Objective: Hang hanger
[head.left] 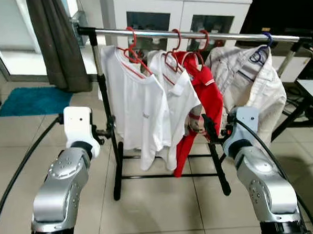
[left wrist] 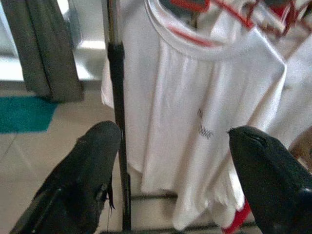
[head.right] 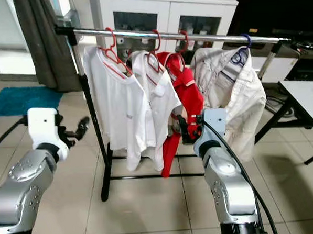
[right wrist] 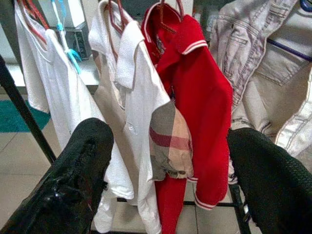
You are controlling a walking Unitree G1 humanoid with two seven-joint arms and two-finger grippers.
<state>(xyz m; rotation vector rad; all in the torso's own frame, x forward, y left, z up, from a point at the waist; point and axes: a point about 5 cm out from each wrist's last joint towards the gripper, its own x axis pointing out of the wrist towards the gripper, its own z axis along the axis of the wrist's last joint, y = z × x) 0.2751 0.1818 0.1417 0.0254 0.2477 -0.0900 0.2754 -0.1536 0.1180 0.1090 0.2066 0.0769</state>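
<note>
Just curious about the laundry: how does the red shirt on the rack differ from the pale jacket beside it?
The red polo shirt is bright red with white-trimmed collar and sleeves; the cream jacket is pale, bulkier and wider. The shirt hangs on a red hanger, the jacket on a blue one. Both hang from the same metal rail.

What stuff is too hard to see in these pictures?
- Tiny print on the white T-shirt: blurred, left wrist view.
- Cabinet contents: dark glass, rail across, eye views.
- Jacket: cut by the edge, right wrist view.
- Right hand fingers: against the red shirt.
</note>
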